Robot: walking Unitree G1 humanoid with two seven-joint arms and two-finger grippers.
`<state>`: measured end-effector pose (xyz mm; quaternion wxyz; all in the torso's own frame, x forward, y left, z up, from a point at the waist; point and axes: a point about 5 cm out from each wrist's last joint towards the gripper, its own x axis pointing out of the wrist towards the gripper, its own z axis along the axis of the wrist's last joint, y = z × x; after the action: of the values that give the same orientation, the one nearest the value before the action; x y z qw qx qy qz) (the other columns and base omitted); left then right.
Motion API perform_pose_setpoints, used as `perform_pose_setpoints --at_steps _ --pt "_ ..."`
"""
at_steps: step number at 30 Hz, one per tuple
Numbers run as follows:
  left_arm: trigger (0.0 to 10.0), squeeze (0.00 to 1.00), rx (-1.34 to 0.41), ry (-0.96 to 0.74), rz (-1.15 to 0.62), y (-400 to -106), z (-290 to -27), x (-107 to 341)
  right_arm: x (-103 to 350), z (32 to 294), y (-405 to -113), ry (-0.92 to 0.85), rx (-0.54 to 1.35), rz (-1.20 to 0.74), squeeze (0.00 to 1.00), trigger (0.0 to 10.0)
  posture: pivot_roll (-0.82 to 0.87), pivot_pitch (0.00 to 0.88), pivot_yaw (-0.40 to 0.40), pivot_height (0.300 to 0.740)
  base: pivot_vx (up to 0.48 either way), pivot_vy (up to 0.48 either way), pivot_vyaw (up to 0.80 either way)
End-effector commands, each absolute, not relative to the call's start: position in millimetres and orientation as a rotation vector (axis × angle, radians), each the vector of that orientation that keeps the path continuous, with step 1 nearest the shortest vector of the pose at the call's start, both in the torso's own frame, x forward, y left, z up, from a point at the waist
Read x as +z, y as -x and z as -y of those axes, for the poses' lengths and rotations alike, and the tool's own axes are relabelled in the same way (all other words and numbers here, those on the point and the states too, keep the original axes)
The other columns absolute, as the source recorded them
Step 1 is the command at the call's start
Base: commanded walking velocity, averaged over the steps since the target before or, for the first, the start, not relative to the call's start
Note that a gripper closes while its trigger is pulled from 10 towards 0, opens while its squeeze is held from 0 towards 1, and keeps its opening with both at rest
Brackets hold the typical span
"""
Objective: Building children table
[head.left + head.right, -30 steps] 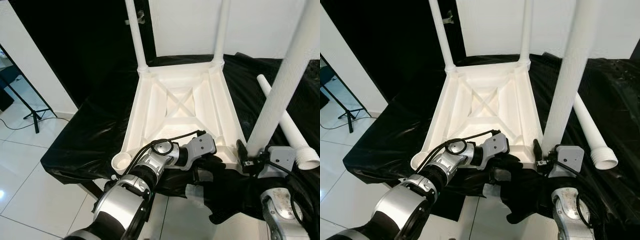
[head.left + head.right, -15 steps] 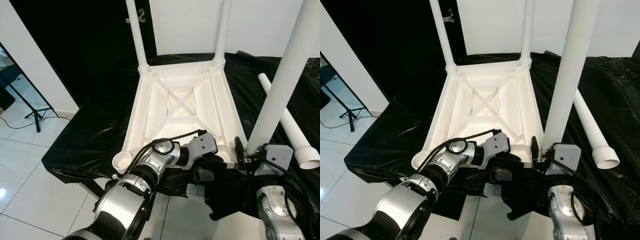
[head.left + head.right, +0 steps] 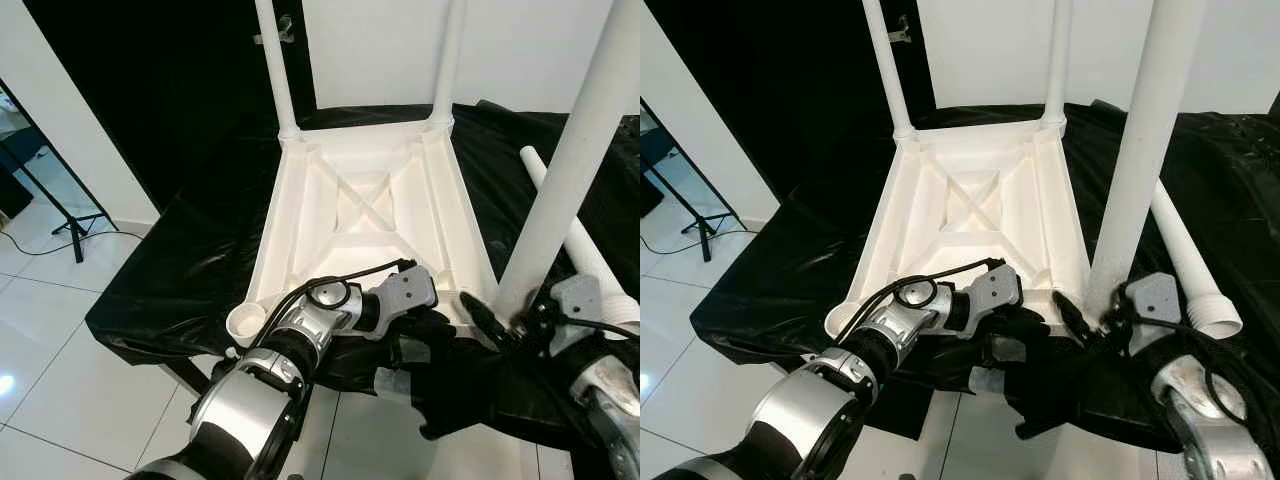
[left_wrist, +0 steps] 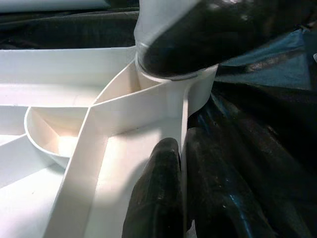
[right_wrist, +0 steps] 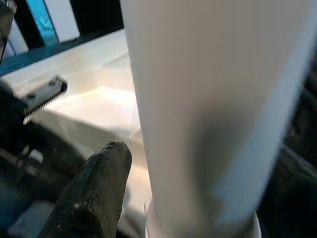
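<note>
Now the right hand (image 3: 1095, 322) hugs the base of the upright leg (image 3: 1140, 170), fingers set round it, its long axis rising straight from the near corner socket. Just beside, the left hand (image 4: 181, 198) pinches the upturned tabletop's (image 3: 360, 215) rim shut.

Right arm swings outward around the near-right leg

My right gripper (image 3: 478, 318) now sits rotated at the base of the near-right leg (image 3: 568, 167): its wrist housing, which stood square just below the leg 1 second ago, is swung out toward my right and tilted, with 1 black finger (image 3: 472, 306) slanting across the tabletop corner. The leg itself stands a touch more upright than before.
</note>
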<state>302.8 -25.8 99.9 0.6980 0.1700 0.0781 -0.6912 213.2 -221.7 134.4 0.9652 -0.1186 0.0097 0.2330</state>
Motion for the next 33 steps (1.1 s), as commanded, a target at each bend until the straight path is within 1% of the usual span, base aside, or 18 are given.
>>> perform_pose_setpoints --at_steps 1,2,3,4,7,11,13,15,17,19,20,21,22,23,24,25,28,33 --pt "10.0 0.0 -1.359 -0.38 -0.337 -297.3 11.1 63.0 130.1 211.7 -209.0 0.207 0.549 -0.044 0.0 10.0 0.0 0.0 0.088 0.74 0.0 0.0 0.0" --pt "10.0 0.0 -1.359 -0.38 -0.338 -297.2 10.7 62.8 130.8 213.2 -208.9 0.208 0.557 -0.047 0.0 0.8 0.0 0.0 0.091 0.74 0.0 0.0 0.0" --pt "10.0 0.0 -1.36 -0.38 -0.339 -297.2 10.5 62.6 131.3 214.3 -208.9 0.209 0.563 -0.049 0.0 0.8 0.0 0.0 0.091 0.74 0.0 0.0 0.0" --pt "10.0 0.0 -1.36 -0.381 -0.339 -297.1 10.5 62.5 133.2 215.7 -208.5 0.202 0.576 -0.044 0.0 0.0 0.0 0.0 0.092 0.74 0.0 0.0 0.0" --pt "10.0 0.0 -1.36 -0.382 -0.339 -297.3 10.8 62.8 136.6 216.8 -207.5 0.178 0.592 -0.037 0.0 0.0 0.0 0.0 0.093 0.74 0.0 0.0 0.0" --pt "10.0 0.0 -1.363 -0.382 -0.336 -297.4 12.0 63.8 133.7 221.5 -204.4 0.172 0.608 -0.075 0.0 0.0 0.0 0.0 0.094 0.74 0.0 0.0 0.0" --pt "10.0 0.0 -1.364 -0.383 -0.336 -297.3 11.9 63.6 129.1 216.9 -201.3 0.136 0.601 -0.091 0.0 0.0 0.0 0.0 0.095 0.74 0.0 0.0 0.0" --pt "10.0 0.0 -1.364 -0.383 -0.336 -297.2 11.6 63.4 124.3 206.8 -198.7 0.098 0.545 -0.065 0.0 0.0 0.01 0.0 0.094 0.74 0.0 0.0 0.0" --pt "10.0 0.0 -1.364 -0.383 -0.337 -297.1 11.5 63.2 122.8 202.8 -197.6 0.083 0.521 -0.053 0.0 0.0 0.01 0.0 0.094 0.74 0.0 0.0 0.0" --pt "10.0 0.0 -1.363 -0.386 -0.338 -297.0 11.3 62.8 116.1 198.2 -197.3 0.072 0.366 -0.01 0.0 0.0 0.01 0.0 0.09 0.74 0.0 0.0 0.0" --pt "10.0 0.0 -1.362 -0.386 -0.338 -297.0 11.3 62.8 113.6 198.3 -196.3 0.068 0.241 0.024 0.0 0.0 0.02 0.0 0.089 0.74 0.0 0.0 0.0" --pt "10.0 0.0 -1.362 -0.386 -0.338 -297.0 11.3 62.8 112.3 198.8 -195.3 0.064 0.16 0.045 0.0 0.0 0.02 0.0 0.089 0.74 0.0 0.0 0.0" --pt "10.0 0.0 -1.362 -0.386 -0.338 -297.0 11.3 62.8 112.3 198.8 -195.3 0.064 0.16 0.045 0.0 0.0 0.02 0.0 0.089 0.74 0.0 0.0 0.0" --pt "10.0 0.0 -1.361 -0.384 -0.337 -297.1 11.2 62.8 111.7 201.4 -194.6 0.068 0.065 0.059 0.0 0.0 0.02 0.0 0.085 0.74 0.0 0.0 0.0" --pt "10.0 0.0 -1.361 -0.384 -0.337 -297.1 11.2 62.8 111.7 201.4 -194.6 0.068 0.065 0.059 0.0 0.0 0.02 0.0 0.085 0.74 0.0 0.0 0.0" --pt "10.0 0.0 -1.358 -0.382 -0.339 -297.1 10.3 62.4 111.6 207.5 -194.4 0.072 -0.095 0.074 0.0 0.0 0.03 0.0 0.084 0.74 0.0 0.0 0.0" --pt "10.0 0.0 -1.358 -0.384 -0.343 -296.6 8.7 60.8 112.6 210.5 -194.7 0.079 -0.189 0.082 0.0 0.0 0.03 0.0 0.084 0.74 0.0 0.0 0.0" --pt "10.0 0.0 -1.358 -0.386 -0.347 -296.0 8.2 59.8 113.9 208.5 -194.5 0.104 -0.2 0.094 0.0 0.0 0.02 0.0 0.084 0.74 0.0 0.0 0.0"
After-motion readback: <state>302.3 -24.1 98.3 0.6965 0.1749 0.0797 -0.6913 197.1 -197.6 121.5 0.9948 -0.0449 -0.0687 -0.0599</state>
